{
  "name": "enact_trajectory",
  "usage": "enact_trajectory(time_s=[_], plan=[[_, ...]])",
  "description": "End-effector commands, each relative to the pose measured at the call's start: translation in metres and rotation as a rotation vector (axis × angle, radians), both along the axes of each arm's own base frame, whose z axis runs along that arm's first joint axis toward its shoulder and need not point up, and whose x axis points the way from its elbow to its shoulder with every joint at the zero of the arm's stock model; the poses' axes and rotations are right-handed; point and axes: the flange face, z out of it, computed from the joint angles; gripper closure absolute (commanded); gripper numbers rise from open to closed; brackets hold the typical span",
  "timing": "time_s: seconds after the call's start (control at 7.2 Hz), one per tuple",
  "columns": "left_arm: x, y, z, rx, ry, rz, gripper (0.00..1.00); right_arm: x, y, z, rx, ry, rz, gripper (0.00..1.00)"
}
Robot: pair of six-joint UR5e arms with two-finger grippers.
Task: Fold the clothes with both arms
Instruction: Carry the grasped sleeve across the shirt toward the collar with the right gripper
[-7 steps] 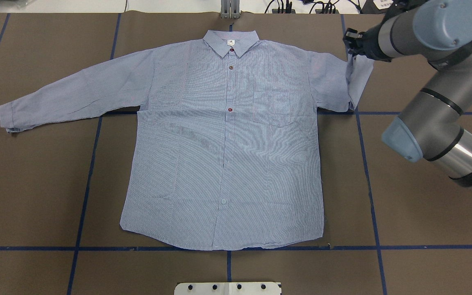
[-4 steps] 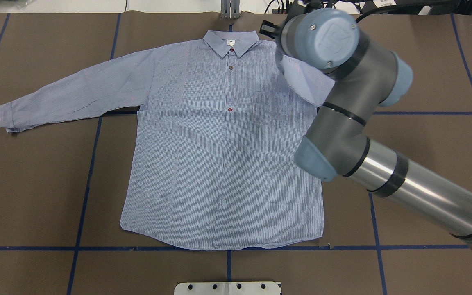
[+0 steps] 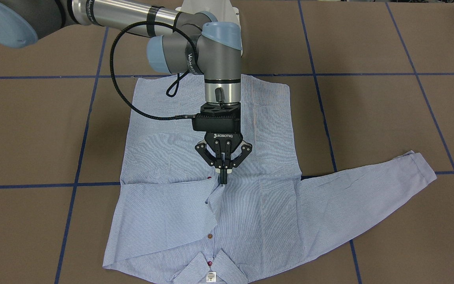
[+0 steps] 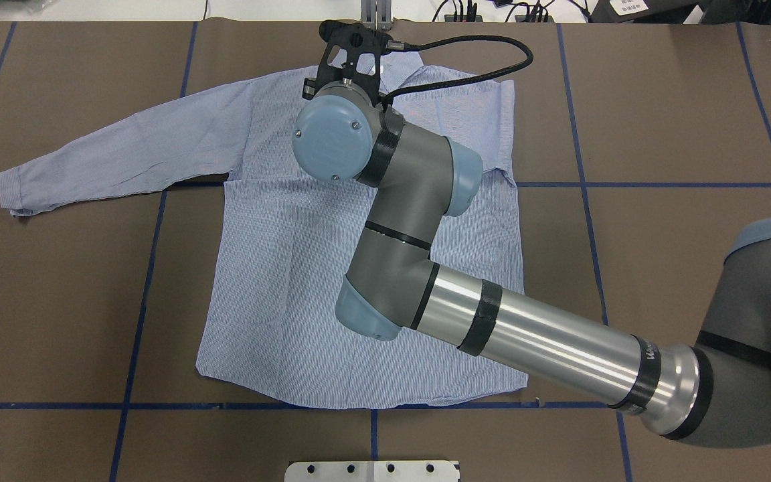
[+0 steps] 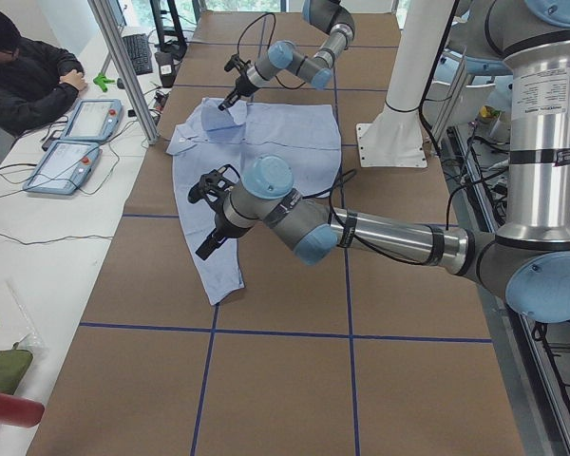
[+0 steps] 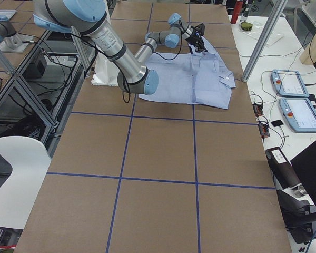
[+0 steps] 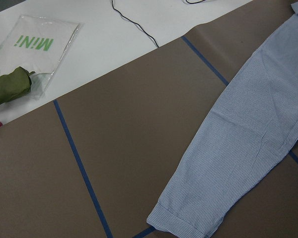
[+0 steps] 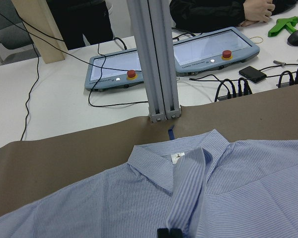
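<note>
My right jaws pinch a cuff [image 8: 186,191] of the light blue striped button-up shirt [image 3: 258,205], flat in the middle of the tabletop [image 3: 369,118], to fold this sleeve over the chest. Left jaws: open and empty.

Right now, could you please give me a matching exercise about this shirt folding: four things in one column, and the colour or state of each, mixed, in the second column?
Column 1
1. right gripper
2. sleeve on the robot's left
3. neck label
4. top button

Column 2
a. red
b. spread flat on the table
c. shut on the other sleeve, above the front of the shirt
d. white

Pairs: 1-c, 2-b, 3-d, 4-a
</note>
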Motion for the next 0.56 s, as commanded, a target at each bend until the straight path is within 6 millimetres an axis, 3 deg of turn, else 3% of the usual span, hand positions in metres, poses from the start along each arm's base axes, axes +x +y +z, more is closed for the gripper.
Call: enact_trajectory(time_s=[0.0,0.28,0.42], plan=[[0.000,0.000,0.003,-0.004,-0.001,0.002,0.00,-0.046,0.001,-0.011,-0.021,0.054,-0.020,1.00],[0.000,0.000,0.003,-0.005,0.000,0.001,0.00,-0.065,0.002,-0.006,-0.043,0.080,-0.039,1.00],[0.001,-0.001,0.002,-0.004,0.000,0.001,0.00,-0.076,-0.002,-0.022,-0.064,0.080,-0.054,0.55]])
